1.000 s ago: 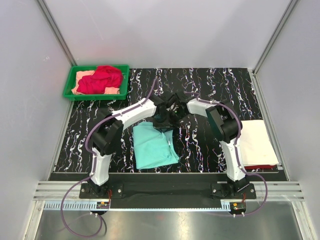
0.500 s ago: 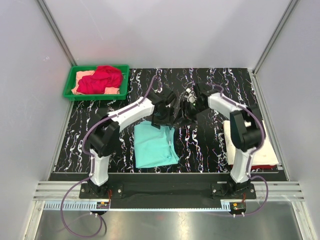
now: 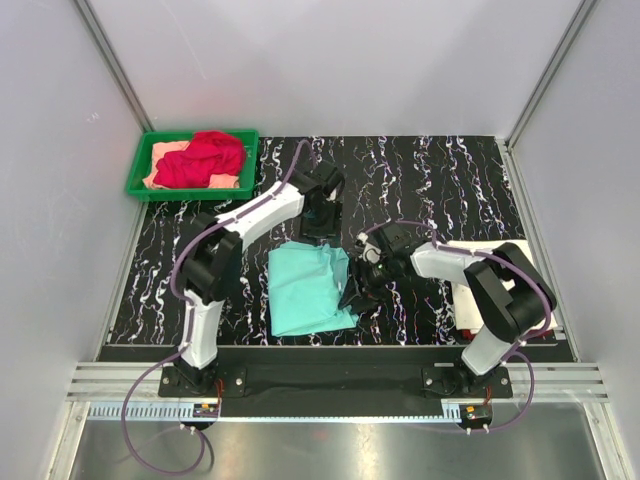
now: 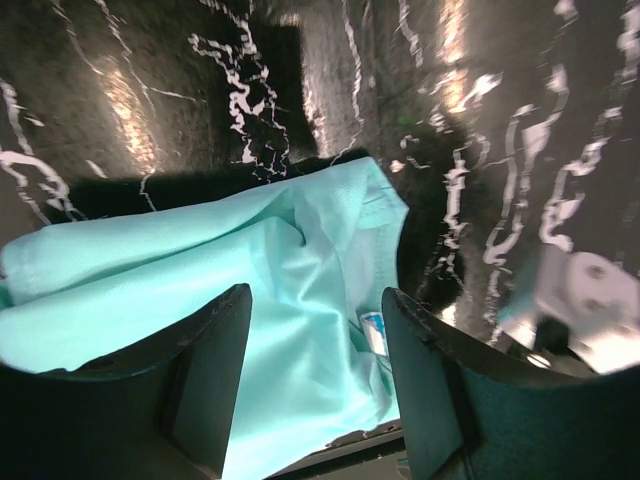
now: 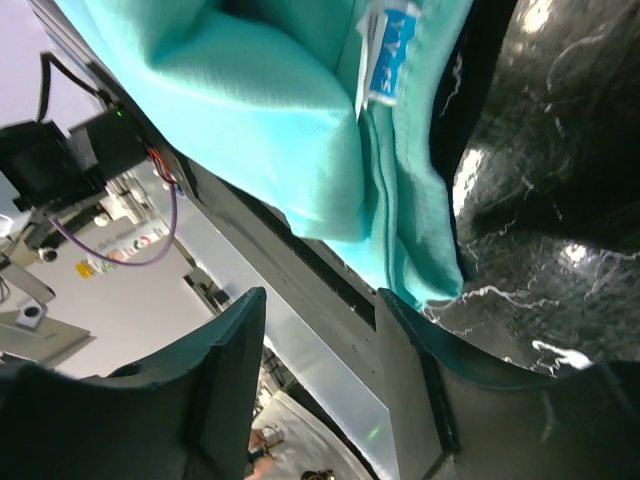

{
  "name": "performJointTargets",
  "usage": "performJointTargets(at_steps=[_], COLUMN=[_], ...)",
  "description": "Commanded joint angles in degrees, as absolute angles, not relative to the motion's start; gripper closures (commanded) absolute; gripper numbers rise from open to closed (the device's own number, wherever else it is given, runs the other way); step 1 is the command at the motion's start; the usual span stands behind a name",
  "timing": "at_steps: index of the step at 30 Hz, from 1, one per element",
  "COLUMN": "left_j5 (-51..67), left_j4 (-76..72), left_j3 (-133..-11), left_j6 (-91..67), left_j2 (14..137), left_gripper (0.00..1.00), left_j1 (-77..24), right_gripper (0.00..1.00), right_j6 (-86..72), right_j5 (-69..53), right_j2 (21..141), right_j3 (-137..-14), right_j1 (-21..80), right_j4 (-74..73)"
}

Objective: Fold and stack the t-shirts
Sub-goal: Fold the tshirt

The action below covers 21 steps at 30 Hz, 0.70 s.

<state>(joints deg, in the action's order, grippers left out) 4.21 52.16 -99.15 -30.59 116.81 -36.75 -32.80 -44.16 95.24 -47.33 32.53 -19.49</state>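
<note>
**Beneath two open grippers: a mint-teal shirt, part-folded**

Below both arms, the black marbled table [image 3: 450, 180] carries the mint-teal t-shirt [image 3: 305, 290] as a loose, uneven rectangle. It lies just on the base side of the left gripper [image 3: 322, 213] and against the left of the right gripper [image 3: 358, 291]. Well off to the right gripper's right lies the flat cream-white t-shirt [image 3: 512, 275]. Far to the left gripper's left, the green tray [image 3: 140, 172] holds the crumpled red t-shirt [image 3: 205, 155] and peach t-shirt [image 3: 165, 150].

Both grippers stand with fingers apart, holding nothing. The step in hand looks like the next fold. Each gripper should pinch every layer at its corner, not just the top one. They should lift together and keep the blue label [image 5: 385, 48] tucked inside.
</note>
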Motion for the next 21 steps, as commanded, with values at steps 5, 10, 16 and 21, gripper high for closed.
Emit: performJointTargets(at_steps=[5,10,16,21], left_j5=[6.33,5.54,5.27,5.71], left_j4=[53.88,53.26,52.91,52.65], left_j3=[-101.16,-99.41,-99.58,-100.10], left_j6=[-29.53,-29.27,-29.00,-28.57], left_j2=[119.71,119.88,120.50,121.11], left_gripper=[0.44,0.44,0.53,0.67], left_j1=[-37.09,-37.09,-37.09,-37.09], right_gripper=[0.51,0.55,0.55,0.65], right_j6=[-37.53,-38.85,-39.11,-39.81], right_j5=[-42.36,-42.80,-42.54,-42.63], right_j2=[99.13,100.54,100.81,99.23], right_j3=[-48.16,-48.16,-48.16,-48.34], right_j1=[34.36,34.72,35.59,36.30], right_j4=[-7.91,-6.33,-7.12,-8.08])
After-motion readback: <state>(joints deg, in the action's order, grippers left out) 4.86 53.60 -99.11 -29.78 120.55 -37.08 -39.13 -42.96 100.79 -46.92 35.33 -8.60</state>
